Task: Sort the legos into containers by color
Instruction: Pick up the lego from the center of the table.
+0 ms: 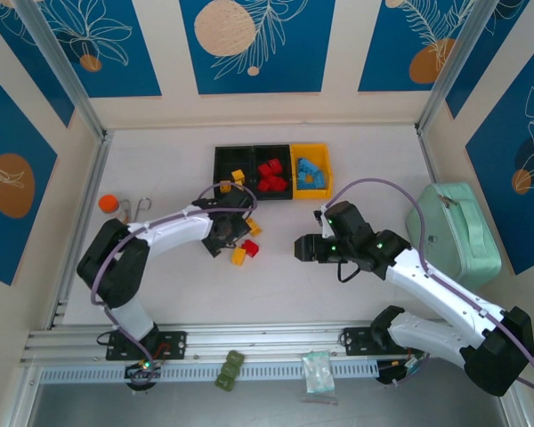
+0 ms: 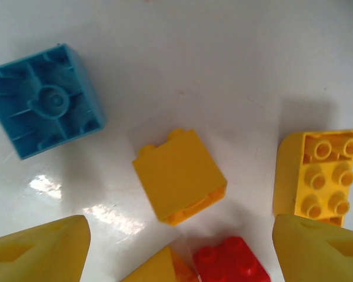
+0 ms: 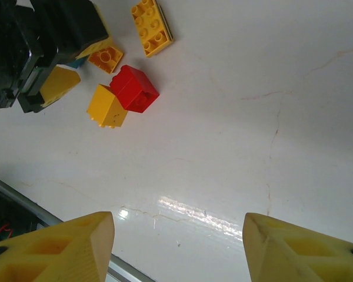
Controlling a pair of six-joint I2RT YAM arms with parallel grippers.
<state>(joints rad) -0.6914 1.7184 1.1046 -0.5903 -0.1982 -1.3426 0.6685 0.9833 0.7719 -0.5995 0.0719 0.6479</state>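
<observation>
1. The left gripper [image 2: 177, 238] hangs low over a small heap of loose bricks, just in front of the bins [image 1: 271, 148]. Its fingers [image 2: 38, 249] are wide apart and hold nothing.
2. A yellow brick [image 2: 179, 176] lies on its side between the fingers, a bit ahead of them. I think it is the one to pick next.
3. A red brick [image 2: 232, 261] sits very close to it. If the fingers close here, they may pinch both or knock the red one away.
4. A second yellow brick [image 2: 320, 176] lies right by one finger. That finger could land on it and never reach the table.
5. A blue brick [image 2: 44, 100] lies upside down on the other side and could get bumped.
6. A brick could also go in the wrong bin. Yellow ones [image 1: 238, 175] sit in the left black bin, red ones [image 1: 271, 175] in the middle black bin and blue ones [image 1: 310, 173] in the yellow bin.
7. The right gripper [image 3: 179, 235] waits beside the heap, farther from the bins. Its fingers are apart and empty. The two arms could bump if both reach in.
8. A green case [image 1: 454, 231] lies well to the right of the bins and a bottle [image 1: 109, 203] well to the left. Neither is in the way.
9. A small orange bit [image 2: 165, 267] peeks out next to the red brick. It may be another brick, but too little shows.
</observation>
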